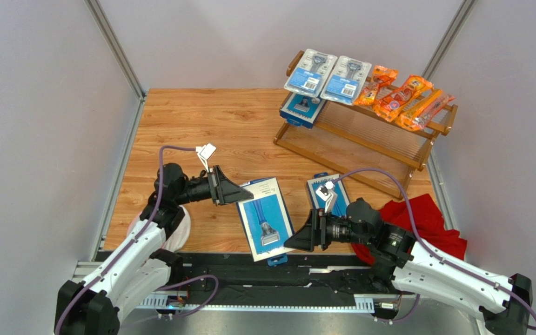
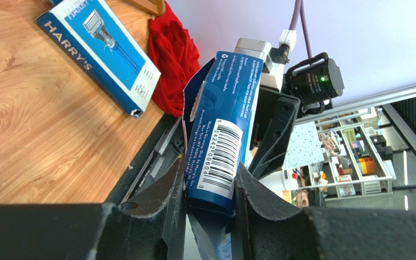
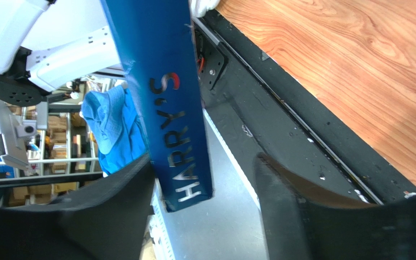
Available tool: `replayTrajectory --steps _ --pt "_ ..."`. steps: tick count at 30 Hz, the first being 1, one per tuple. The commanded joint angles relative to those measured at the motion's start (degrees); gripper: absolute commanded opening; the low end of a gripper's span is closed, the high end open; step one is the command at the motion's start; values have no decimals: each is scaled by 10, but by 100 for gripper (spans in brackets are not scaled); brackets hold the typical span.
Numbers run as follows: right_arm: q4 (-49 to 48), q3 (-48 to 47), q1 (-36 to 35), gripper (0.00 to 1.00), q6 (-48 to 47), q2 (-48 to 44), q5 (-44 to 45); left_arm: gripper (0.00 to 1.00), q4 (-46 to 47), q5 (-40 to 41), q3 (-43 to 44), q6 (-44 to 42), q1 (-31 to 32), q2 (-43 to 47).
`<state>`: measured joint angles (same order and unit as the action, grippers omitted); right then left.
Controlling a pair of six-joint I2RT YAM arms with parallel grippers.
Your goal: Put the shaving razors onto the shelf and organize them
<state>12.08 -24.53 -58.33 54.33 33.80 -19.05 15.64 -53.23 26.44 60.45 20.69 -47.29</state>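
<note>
My left gripper [image 1: 239, 192] is shut on one end of a flat blue Harry's razor box [image 1: 267, 220] and holds it over the table's near edge. In the left wrist view the jaws [image 2: 210, 200] clamp the barcode end of the box [image 2: 224, 130]. My right gripper [image 1: 299, 239] is open at the box's other end. In the right wrist view [image 3: 202, 162] the box [image 3: 167, 103] lies against the left finger, with a gap to the right finger. A second blue box [image 1: 323, 192] lies on the table. The wooden shelf [image 1: 375, 150] stands at the back right.
The shelf's top tier holds two blister packs [image 1: 310, 71] [image 1: 346, 79] and several orange bags [image 1: 407, 98]. A blue box [image 1: 299, 110] sits on the lower tier. A red cloth [image 1: 424, 220] lies by my right arm. Grey walls enclose the table.
</note>
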Motion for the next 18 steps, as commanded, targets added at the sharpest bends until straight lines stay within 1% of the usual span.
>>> replayTrajectory --steps 1,3,4,5,6,8,9,11,12,13,14,15,16,17,18 --pt "-52 8 -2 53 20 2 4 0 57 -18 34 16 7 -9" --pt "-59 7 -2 45 23 9 -4 0 61 -18 36 16 7 -13" --pt "-60 6 -3 36 23 15 -6 0 62 -16 38 15 8 -18" --pt "-61 4 -3 31 23 18 -11 0 65 -14 38 16 8 -20" --pt "-58 3 -3 22 24 21 -11 0 66 -14 41 16 8 -23" --pt "-57 3 -3 16 25 22 -13 0 65 -13 43 13 8 -29" --pt "-56 3 -3 11 25 21 -13 0 62 -10 45 7 8 -30" --pt "-49 2 -2 7 25 16 -10 1 38 -3 49 -4 8 -29" --pt "-43 1 -3 4 25 14 -9 5 25 1 55 -22 8 -28" --pt "-42 1 -3 2 25 10 -8 18 9 4 59 -35 8 -26" --pt "-39 2 -3 1 25 7 -5 25 -29 8 63 -48 8 -25" --pt "-32 2 -3 0 25 5 -4 34 -52 11 77 -79 8 -24" --pt "-29 4 -3 0 25 0 -2 49 -76 15 83 -95 8 -22" --pt "-28 5 -3 0 27 -2 1 55 -124 27 89 -110 8 -20" --pt "-23 6 -3 0 28 -5 3 58 -149 33 101 -142 8 -18"
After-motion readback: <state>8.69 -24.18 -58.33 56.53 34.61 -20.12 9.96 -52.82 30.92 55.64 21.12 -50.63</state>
